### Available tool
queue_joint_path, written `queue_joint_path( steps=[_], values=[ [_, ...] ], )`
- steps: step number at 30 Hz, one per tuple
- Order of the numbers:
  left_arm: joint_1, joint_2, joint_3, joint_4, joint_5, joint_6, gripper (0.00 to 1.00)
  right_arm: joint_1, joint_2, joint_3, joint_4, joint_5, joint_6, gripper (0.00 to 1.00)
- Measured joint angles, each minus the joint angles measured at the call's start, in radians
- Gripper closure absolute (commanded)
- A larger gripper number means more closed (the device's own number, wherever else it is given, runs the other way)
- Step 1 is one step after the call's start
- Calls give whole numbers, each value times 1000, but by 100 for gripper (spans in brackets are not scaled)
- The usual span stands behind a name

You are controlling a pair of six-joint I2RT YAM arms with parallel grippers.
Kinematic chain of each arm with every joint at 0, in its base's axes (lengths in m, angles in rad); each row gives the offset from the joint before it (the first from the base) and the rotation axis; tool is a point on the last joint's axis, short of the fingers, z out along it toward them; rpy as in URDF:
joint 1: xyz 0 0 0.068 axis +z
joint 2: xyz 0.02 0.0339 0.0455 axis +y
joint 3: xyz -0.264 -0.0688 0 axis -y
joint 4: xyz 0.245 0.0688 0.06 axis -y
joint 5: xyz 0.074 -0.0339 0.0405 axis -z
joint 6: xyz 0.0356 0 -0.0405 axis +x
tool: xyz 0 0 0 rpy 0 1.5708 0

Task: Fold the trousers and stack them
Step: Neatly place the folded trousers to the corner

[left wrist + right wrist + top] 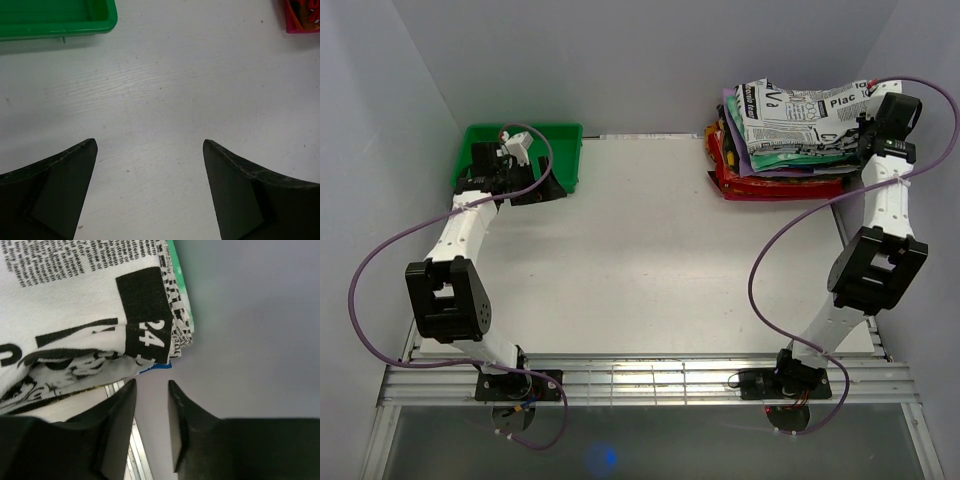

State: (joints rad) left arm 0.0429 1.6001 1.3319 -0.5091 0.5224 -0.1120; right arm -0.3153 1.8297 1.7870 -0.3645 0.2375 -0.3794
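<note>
White tabletop [650, 250] walled in grey fills the overhead view, where the trousers [800, 110] lie folded on top of the stack of clothes [770, 182] in the far right corner, just beside my right gripper [865, 140], while my left gripper [515, 152] sits at the green bin [560, 130]. From my left wrist, my left fingers [60, 180] stand wide apart over bare tabletop with nothing between them, the bin's corner ahead to their left. From my right wrist, my right fingers [115, 415] are parted by only a narrow slit and hold nothing, the trousers' folded edge just ahead and left of the tips.
</note>
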Motion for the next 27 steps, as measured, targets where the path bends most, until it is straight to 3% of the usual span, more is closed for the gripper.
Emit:
queue_joint_path(
  steps=[2,3,5,6,7,8,13,17,22,27],
  values=[
    [14,-1,-4,-19,-6,5,2,-4,-18,-12,-13,-26,0,51],
    [17,-1,-4,-28,-10,10,2,-4,-30,-13,-26,-40,0,34],
    [19,-1,-4,-51,-13,18,2,-4,-64,-13,-56,-85,-1,16],
    [19,-1,-4,-63,-14,21,2,-4,-87,-13,-80,-111,-3,0],
    [22,-1,-3,-79,-13,27,2,-4,-117,-13,-108,-151,-6,9],
    [24,-1,-1,-98,-11,34,2,-4,-151,-15,-137,-198,-16,10],
    [52,-1,22,-172,16,56,2,1,-398,-112,-270,-458,-60,10],
    [67,-1,45,-225,-13,76,2,19,-594,-318,-347,-611,-97,10],
    [68,-21,34,-272,-65,135,2,63,-718,-632,-430,-676,-151,10],
    [68,-121,-38,-295,-81,175,2,126,-758,-790,-484,-667,-181,10]
  ],
)
